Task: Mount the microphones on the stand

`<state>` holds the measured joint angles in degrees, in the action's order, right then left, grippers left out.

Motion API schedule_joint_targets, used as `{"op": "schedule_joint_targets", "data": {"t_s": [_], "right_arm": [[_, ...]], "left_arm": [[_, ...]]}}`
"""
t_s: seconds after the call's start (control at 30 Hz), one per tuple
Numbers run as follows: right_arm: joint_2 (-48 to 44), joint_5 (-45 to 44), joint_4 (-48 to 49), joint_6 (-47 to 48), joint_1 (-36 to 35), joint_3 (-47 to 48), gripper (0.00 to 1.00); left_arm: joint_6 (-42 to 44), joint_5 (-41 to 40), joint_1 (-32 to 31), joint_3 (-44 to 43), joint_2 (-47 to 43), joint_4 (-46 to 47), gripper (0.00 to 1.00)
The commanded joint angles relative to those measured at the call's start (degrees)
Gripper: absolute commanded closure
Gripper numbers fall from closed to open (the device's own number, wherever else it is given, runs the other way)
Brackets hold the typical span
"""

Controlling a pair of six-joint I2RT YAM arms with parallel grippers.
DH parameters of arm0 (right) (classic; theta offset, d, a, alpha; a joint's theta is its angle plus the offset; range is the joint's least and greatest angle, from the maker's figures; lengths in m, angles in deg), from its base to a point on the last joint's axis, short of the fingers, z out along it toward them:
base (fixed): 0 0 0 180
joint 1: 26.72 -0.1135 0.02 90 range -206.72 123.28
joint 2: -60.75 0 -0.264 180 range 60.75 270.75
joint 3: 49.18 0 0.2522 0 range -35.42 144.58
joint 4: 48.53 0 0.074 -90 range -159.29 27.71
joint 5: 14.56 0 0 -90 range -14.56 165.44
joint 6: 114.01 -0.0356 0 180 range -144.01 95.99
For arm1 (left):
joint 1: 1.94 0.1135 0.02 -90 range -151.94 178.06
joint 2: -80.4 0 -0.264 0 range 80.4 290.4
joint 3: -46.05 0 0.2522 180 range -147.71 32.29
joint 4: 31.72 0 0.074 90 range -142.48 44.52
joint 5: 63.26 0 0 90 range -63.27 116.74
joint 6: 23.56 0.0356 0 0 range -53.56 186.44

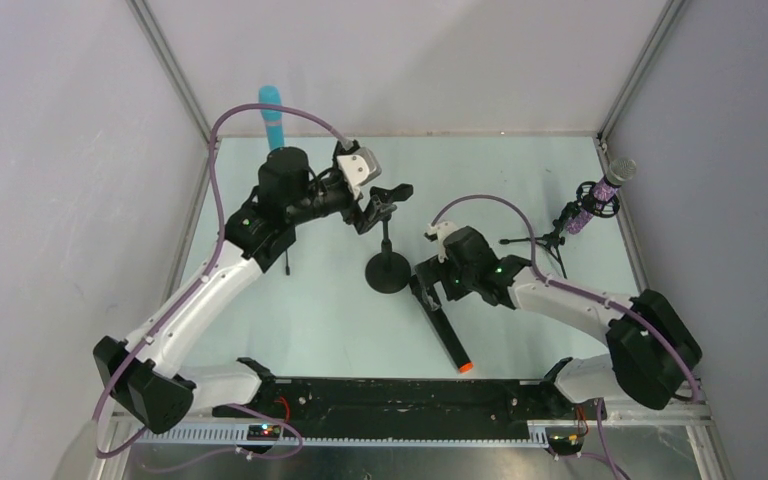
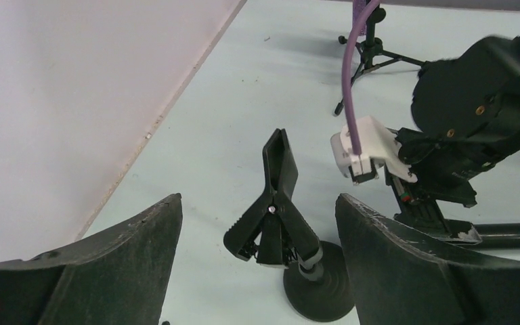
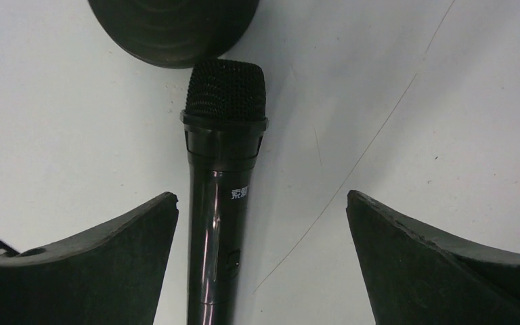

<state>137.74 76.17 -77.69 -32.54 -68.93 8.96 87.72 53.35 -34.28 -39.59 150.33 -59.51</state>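
Fingers [image 3: 101, 261] of the right gripper [image 3: 263, 203] are spread wide on either side of the glossy black stick microphone with an orange end [image 3: 217, 223], which lies flat on the pale table [image 3: 413, 101]; neither finger touches it. Fingers [image 2: 122, 257] of the left gripper [image 2: 258, 198] are likewise spread and hold nothing, with the black spring clip [image 2: 274, 210] of the round-based black stand [image 2: 315, 288] just beyond them. I judge the step in hand to be the pickup of the black microphone. Hazard 1: the body sits nearer one finger than the other, so closing would push it sideways first, and a smooth round barrel may roll or slip out. Hazard 2: the mesh head lies just beside the stand's base, so a skewed lift could nudge the stand. Hazard 3: a poor left-hand pinch on the clip handles could twist the clip or tip the stand. The purple glitter microphone [image 1: 605, 195] rests tilted in the black tripod stand [image 1: 550, 240] at the far right. The plain cyan microphone [image 1: 272, 115] stands upright at the far left; the left arm hides its lower part, so I cannot tell what holds it. The orange end is cut off in the right wrist view, and I cannot tell whether head and base touch.
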Motion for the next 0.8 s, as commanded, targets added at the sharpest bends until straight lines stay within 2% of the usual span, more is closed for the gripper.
{"op": "schedule_joint_targets", "data": {"t_s": [0.0, 0.33, 0.57, 0.77], "right_arm": [[3.9, -5.9, -3.0, -0.4, -2.4, 4.3, 0.01], [11.5, -6.4, -4.9, -1.6, -5.0, 7.2, 0.1], [16.3, -9.1, -7.2, -1.2, -5.6, 8.5, 0.21], [16.5, -10.7, -7.4, -1.6, -4.3, 9.1, 0.43]], "left_arm": [[2.3, -2.1, -1.1, 1.4, -3.7, 0.7, 0.13], [2.0, -4.6, -1.8, 4.7, -6.2, 0.6, 0.11], [0.7, -4.8, -2.4, 5.3, -6.5, 0.6, 0.1], [0.3, -5.3, -3.9, 5.4, -6.2, 0.6, 0.09]]}}
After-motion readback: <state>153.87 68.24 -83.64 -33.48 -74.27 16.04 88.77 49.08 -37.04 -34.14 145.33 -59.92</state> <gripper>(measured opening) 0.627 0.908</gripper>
